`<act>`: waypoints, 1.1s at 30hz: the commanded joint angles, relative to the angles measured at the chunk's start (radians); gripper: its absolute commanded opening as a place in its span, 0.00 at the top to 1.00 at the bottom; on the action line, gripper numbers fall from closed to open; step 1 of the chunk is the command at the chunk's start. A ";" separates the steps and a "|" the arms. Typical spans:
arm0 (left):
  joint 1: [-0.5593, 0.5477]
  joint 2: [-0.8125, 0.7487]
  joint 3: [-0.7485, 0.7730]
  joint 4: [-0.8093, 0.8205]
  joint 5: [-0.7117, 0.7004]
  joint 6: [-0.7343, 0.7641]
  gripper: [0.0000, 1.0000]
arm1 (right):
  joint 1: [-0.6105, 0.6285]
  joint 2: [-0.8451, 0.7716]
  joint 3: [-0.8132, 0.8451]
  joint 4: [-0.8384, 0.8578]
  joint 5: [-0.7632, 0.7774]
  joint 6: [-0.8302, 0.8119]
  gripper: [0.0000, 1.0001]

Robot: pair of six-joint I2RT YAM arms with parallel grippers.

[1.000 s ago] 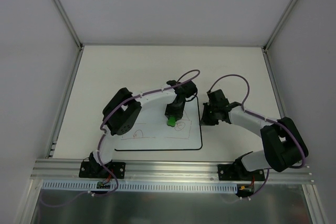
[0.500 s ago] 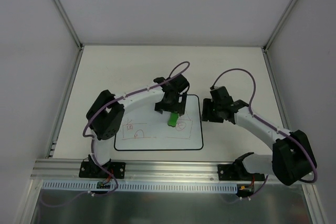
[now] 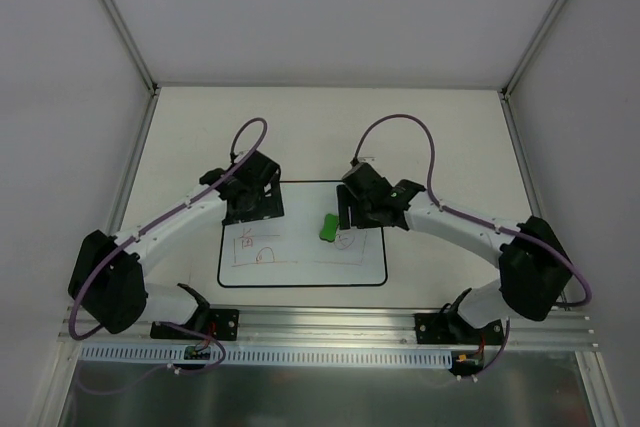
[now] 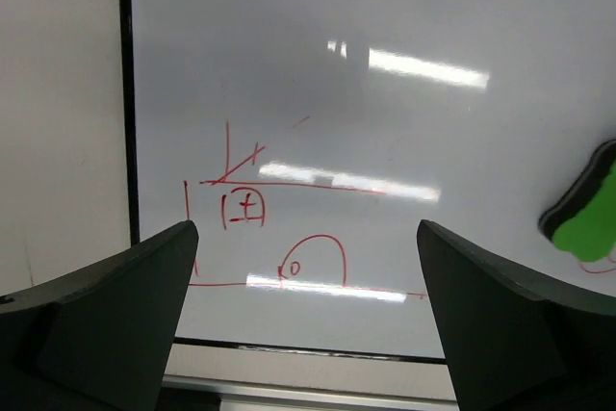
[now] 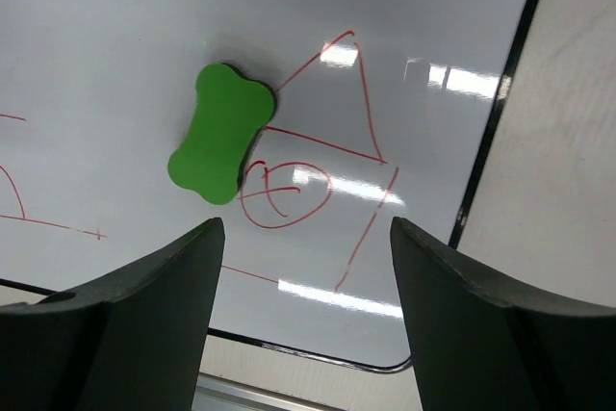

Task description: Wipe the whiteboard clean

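**Eraser loose, both hands empty: where this could slip**

Nearest my bases, the whiteboard (image 3: 300,275) lay flat on the table (image 3: 450,137), with nothing pinning it that I could see. My left gripper (image 4: 303,238) hung above the board's left part, jaws wide apart and empty. My right gripper (image 5: 306,228) hung above its right part, spread less widely and also empty. Nearer my bases than my 2 grippers ran the red houses (image 4: 245,209), not yet wiped. Between the houses the green eraser (image 5: 221,133) sat loose on the board, its edge at the roof of the right house.

I judged 3 risks. Closing off-centre on that bone-shaped block could squirt it across the slick surface. Pressing down to wipe could shove the unheld board along the table. Both arms reaching over the same board could knock into each other
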 commanded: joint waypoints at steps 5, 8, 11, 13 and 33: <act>0.022 -0.213 -0.260 0.086 -0.071 -0.057 0.01 | 0.085 0.173 0.150 -0.030 0.109 0.165 0.27; 0.024 -0.239 -0.315 0.114 -0.063 -0.060 0.01 | 0.096 0.221 0.190 -0.030 0.092 0.179 0.29; 0.024 -0.243 -0.347 0.128 -0.062 -0.058 0.01 | 0.113 0.271 0.225 -0.033 0.084 0.199 0.29; 0.030 -0.248 -0.369 0.137 -0.068 -0.055 0.01 | 0.118 0.300 0.242 -0.035 0.086 0.214 0.29; 0.044 -0.113 -0.363 0.237 0.038 -0.006 0.01 | 0.118 0.396 0.265 -0.033 0.123 0.241 0.64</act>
